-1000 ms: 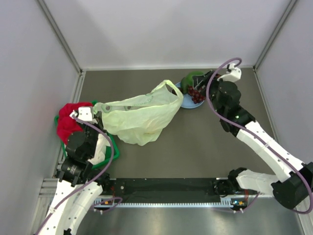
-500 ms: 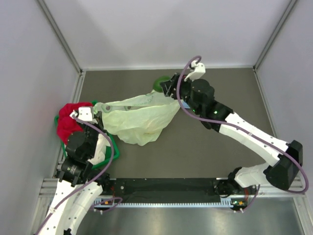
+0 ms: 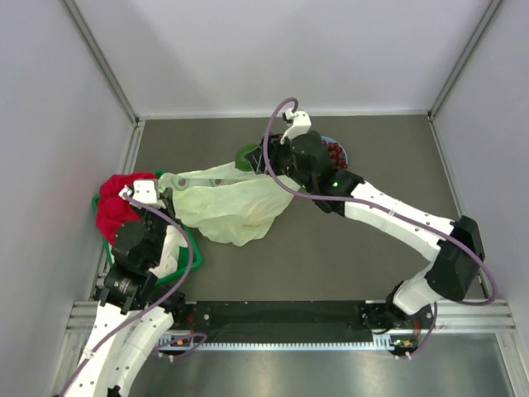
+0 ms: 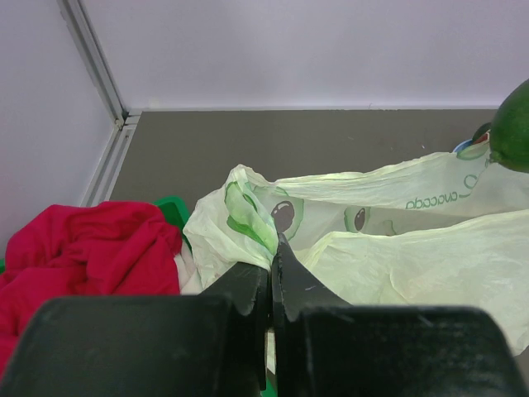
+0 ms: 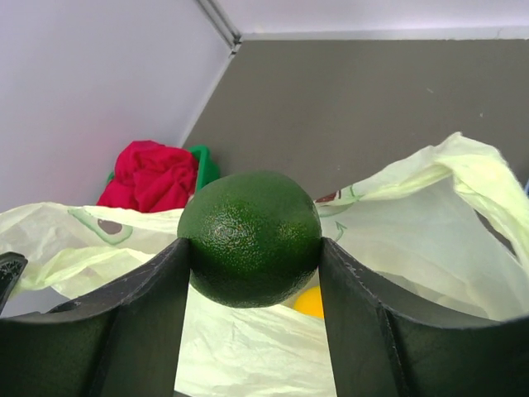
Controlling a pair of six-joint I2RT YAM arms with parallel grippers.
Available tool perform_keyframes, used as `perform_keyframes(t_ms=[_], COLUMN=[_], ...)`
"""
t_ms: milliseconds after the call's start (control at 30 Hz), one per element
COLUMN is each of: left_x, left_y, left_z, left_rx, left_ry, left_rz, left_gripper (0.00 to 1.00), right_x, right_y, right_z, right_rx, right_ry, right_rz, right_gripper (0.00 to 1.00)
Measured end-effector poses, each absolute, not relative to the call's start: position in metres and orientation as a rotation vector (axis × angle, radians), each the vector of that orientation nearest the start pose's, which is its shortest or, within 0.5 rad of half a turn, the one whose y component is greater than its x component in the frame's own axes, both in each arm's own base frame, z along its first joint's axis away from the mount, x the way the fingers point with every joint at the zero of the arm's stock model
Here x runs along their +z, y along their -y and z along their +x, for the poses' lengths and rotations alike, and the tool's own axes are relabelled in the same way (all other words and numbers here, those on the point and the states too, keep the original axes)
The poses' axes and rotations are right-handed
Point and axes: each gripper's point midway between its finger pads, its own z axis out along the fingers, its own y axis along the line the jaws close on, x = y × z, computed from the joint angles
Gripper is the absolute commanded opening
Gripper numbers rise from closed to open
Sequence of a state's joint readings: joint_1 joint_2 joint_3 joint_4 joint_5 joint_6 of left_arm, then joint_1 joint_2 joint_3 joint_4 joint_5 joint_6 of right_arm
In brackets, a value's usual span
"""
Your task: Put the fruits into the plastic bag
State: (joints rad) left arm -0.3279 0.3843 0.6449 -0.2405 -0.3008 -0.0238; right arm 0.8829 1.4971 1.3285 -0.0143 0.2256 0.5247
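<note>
The pale yellow-green plastic bag (image 3: 235, 203) lies left of centre on the table. My left gripper (image 4: 272, 258) is shut on the bag's left handle (image 4: 248, 211) and holds it up. My right gripper (image 5: 252, 248) is shut on the round green avocado-like fruit (image 5: 250, 238) and holds it above the bag's open mouth (image 5: 397, 240); the fruit also shows in the top view (image 3: 248, 155) and at the left wrist view's right edge (image 4: 512, 124). The orange-yellow citrus (image 5: 310, 302) lies inside the bag. The dark red grape bunch (image 3: 335, 154) sits on the blue plate (image 3: 347, 153). The small dark fruit is on the blue plate.
A red cloth (image 3: 116, 203) and a white cloth (image 3: 172, 248) lie in a green basket (image 3: 192, 244) at the left, next to my left arm. Grey walls close in the table on three sides.
My right gripper has carried the green fruit leftward from the blue plate to above the bag's mouth. The left gripper and the bag handle have not moved.
</note>
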Motion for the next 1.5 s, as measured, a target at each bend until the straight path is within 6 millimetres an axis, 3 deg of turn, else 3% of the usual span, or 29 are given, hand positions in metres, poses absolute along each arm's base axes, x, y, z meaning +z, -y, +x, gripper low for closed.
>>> perform_keyframes(t_ms=[200, 367, 567, 800, 1067, 1267, 1500], left_x=[0.297, 0.297, 0.297, 0.297, 0.297, 0.297, 0.297], left_y=[0.029, 0.029, 0.028, 0.028, 0.028, 0.028, 0.028], left_z=[0.243, 0.243, 0.243, 0.243, 0.243, 0.243, 0.243], left_rx=[-0.045, -0.045, -0.043, -0.043, -0.043, -0.043, -0.043], left_ry=[-1.552, -1.552, -1.552, -1.552, -1.551, -1.551, -1.551], left_rz=[-0.002, -0.002, -0.005, -0.004, -0.005, -0.004, -0.004], left_gripper=[0.00, 0.00, 0.00, 0.00, 0.00, 0.00, 0.00], right_x=[0.304, 0.288, 0.275, 0.249, 0.238, 0.206, 0.179], right_y=[-0.385, -0.388, -0.391, -0.387, -0.389, -0.394, -0.391], right_z=[0.337, 0.352, 0.350, 0.337, 0.328, 0.304, 0.289], right_rx=[0.877, 0.872, 0.888, 0.871, 0.861, 0.838, 0.826], right_ry=[-1.857, -1.911, -1.951, -2.006, -2.041, -2.121, -2.190], right_rz=[-0.174, -0.165, -0.172, -0.181, -0.192, -0.240, -0.235], right_gripper=[0.45, 0.44, 0.43, 0.43, 0.43, 0.42, 0.42])
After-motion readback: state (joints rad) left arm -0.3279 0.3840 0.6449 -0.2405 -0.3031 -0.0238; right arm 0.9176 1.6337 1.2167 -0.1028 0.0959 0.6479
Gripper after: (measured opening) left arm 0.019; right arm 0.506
